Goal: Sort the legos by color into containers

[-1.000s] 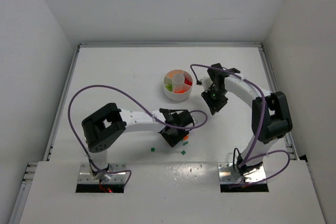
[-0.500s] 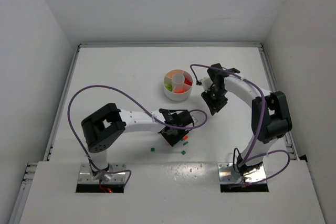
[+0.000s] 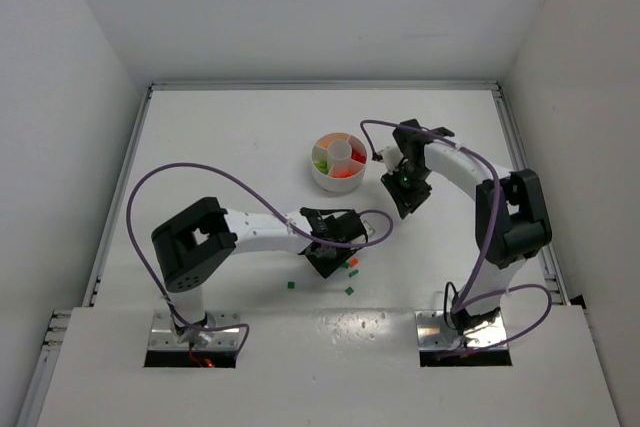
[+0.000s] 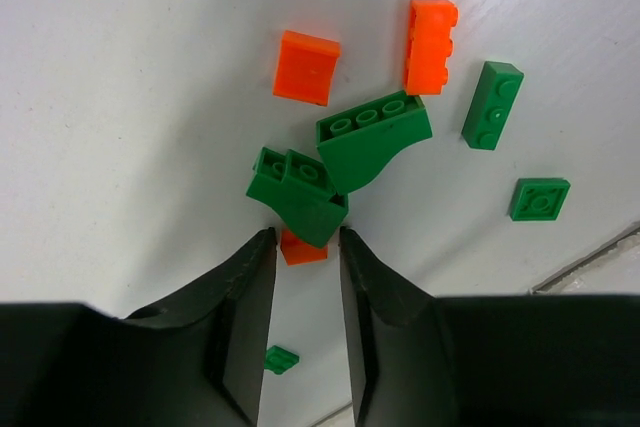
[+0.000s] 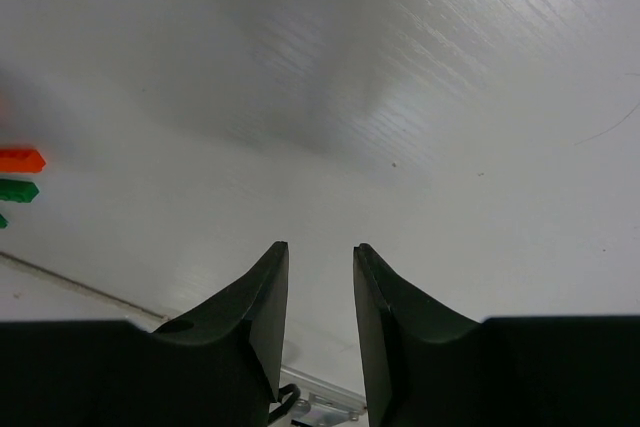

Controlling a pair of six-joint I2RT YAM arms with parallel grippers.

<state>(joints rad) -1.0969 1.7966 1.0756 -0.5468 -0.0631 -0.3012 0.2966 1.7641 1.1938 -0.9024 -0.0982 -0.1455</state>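
Nearest the arm bases, a lone green lego [image 3: 291, 286] and a second green lego [image 3: 349, 290] lie apart on the white worktop [image 3: 220, 137]. Just beyond them the left gripper [image 4: 305, 237] points down at a cluster of bricks, its jaws a narrow gap apart. A small orange brick [image 4: 303, 250] lies between the fingertips, half under a green sloped brick [image 4: 298, 197], and no firm pinch shows. Touching that one is a green curved brick [image 4: 375, 137]. Past it lie an orange tile [image 4: 306, 68] and an orange studded brick [image 4: 431, 32], with a long green brick [image 4: 492, 105] and a flat green plate [image 4: 540, 198] to the side. Farther on, the right gripper [image 5: 318, 252] hangs over bare worktop, jaws slightly spread and empty. Beside it and a little farther back stands the round white dish [image 3: 322, 183], holding green, orange and red legos in separate wedges
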